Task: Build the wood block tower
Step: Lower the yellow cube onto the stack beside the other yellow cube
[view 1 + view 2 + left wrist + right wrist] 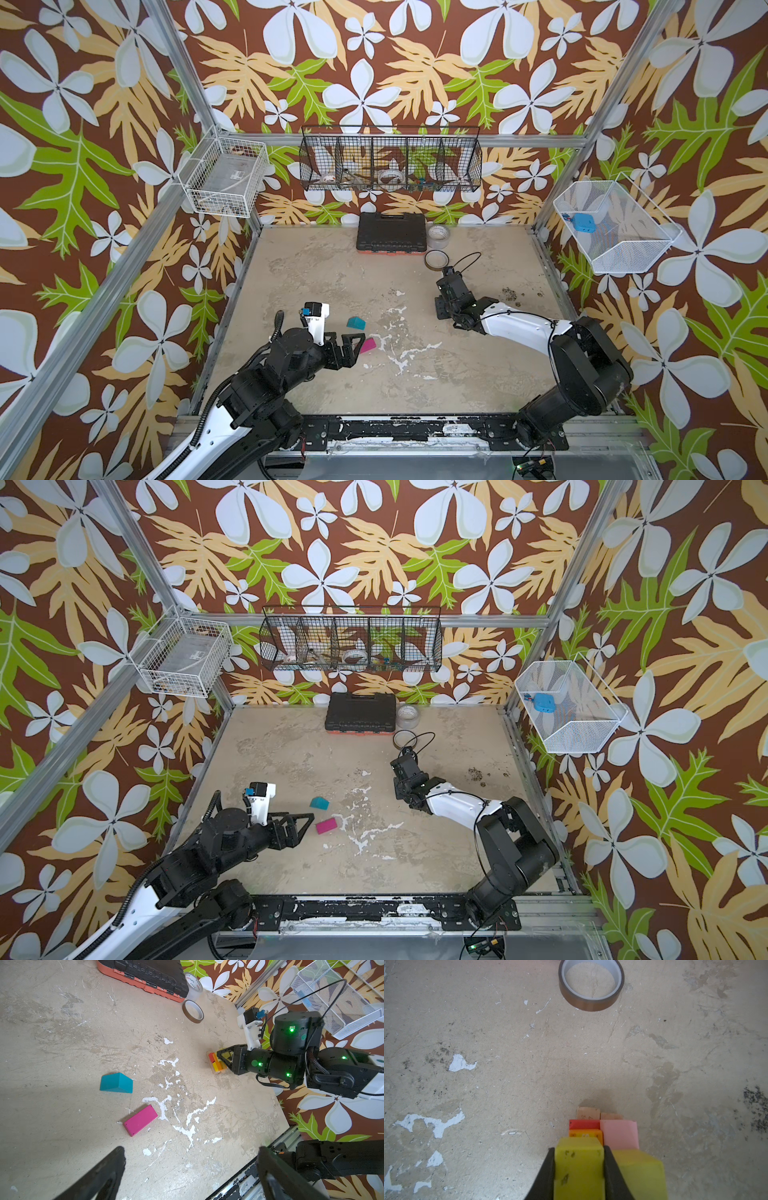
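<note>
Table (pixel 316 386): mottled tan, flecked with white. Right gripper (pixel 579 1150): jaws closed on a yellow-green cube (pixel 579 1169), one finger against each side face. It stands right of centre in both top views, where the blocks under it are hidden. Stack at that gripper, per the right wrist view: a second yellow-green cube (pixel 640 1174) just beside the held one, an orange block (pixel 586 1133), a red block (pixel 584 1124), a pink block (pixel 619 1133), and two tan planks (pixel 588 1113) side by side on the table at the foot. Left gripper (pixel 192 1150): jaws wide apart, holding nothing, lower left of centre in both top views. Loose blocks: a teal roof block (pixel 356 323) and a magenta block (pixel 368 345) lie on the table, apart from each other, near the left gripper and well apart from the stack. Other: a brown tape roll (pixel 436 260), a clear tape roll (pixel 439 237) and a black case (pixel 391 230), at the upper middle of the table.
</note>
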You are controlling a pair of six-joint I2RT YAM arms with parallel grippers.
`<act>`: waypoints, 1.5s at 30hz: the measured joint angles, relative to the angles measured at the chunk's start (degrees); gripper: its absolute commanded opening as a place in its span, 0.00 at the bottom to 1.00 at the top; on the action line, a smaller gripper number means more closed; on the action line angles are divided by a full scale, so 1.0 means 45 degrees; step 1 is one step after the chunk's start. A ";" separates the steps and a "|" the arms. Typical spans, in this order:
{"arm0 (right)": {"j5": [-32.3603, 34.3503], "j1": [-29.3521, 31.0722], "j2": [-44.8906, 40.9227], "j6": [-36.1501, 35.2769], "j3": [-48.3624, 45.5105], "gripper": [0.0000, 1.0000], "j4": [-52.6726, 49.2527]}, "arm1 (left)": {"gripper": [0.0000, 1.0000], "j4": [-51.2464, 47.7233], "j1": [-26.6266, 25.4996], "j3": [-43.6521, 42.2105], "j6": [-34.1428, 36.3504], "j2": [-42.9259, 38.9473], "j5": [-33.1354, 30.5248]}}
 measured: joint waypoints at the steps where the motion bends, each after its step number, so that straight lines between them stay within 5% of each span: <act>1: 0.0000 -0.0005 0.0029 0.0000 0.0000 0.16 0.0000 | 1.00 0.0000 0.0000 0.0000 0.0000 -0.0005 0.0010; 37: -0.0291 -0.0083 -0.0282 0.0369 -0.0248 0.22 0.0015 | 1.00 0.0000 0.0000 -0.0039 -0.0005 -0.0073 0.0010; 45: -0.0287 -0.0078 -0.0282 0.0423 -0.0248 0.34 -0.0049 | 1.00 0.0005 0.0000 -0.0039 -0.0005 -0.0117 0.0010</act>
